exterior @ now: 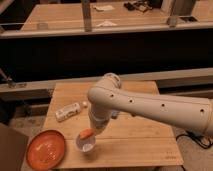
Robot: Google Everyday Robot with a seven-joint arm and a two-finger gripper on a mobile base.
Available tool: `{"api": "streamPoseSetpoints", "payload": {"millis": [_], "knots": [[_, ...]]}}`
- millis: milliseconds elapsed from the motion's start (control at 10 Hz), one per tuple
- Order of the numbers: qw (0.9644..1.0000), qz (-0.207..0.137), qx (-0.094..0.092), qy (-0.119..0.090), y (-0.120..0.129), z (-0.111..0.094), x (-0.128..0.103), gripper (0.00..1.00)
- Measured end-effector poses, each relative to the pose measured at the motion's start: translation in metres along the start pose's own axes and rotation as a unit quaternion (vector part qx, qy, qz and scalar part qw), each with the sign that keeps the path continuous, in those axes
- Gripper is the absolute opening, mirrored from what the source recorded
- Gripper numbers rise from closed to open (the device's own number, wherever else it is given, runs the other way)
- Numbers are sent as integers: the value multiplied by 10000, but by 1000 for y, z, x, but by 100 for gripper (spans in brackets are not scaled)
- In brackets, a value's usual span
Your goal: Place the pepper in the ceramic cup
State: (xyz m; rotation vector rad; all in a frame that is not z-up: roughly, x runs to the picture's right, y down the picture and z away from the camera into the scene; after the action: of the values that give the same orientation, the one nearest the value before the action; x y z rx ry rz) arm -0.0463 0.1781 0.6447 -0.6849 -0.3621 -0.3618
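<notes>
Basically one relation matters: the small orange tapered pepper (pixel 86 133) sits right at the tip of the two-finger gripper (pixel 91 131), directly over the mouth of the small round pale ceramic cup (pixel 87 145), lower centre-left of the frame. The gripper is clamped tight on the pepper, which pokes out to the gripper's lower left. The pepper's long axis looks closer to level than upright, slanting a bit up to the right, and it lies across the cup's rim rather than pointing down into it. Whether it touches the rim, cannot tell.

The white arm comes in from the right edge, bends at mid-frame and drops down-left to the cup. The cup stands on the light wooden table (pixel 142 142), near its front edge. A flat round orange plate (pixel 46 149) is to the cup's left, apart from it. A white oblong bottle (pixel 68 111) lies on its side further up-left, well clear.

Judgement: placement is nearly done and what remains is the release. The cup is straight below, so no sideways shift looks needed. The risk is the level pepper bridging the rim or tipping out toward the plate.
</notes>
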Motion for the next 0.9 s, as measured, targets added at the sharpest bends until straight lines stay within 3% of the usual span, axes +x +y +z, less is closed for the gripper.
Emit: {"api": "streamPoseSetpoints", "payload": {"millis": [900], "knots": [[9999, -113, 40, 16, -1, 0, -2, 1]]}}
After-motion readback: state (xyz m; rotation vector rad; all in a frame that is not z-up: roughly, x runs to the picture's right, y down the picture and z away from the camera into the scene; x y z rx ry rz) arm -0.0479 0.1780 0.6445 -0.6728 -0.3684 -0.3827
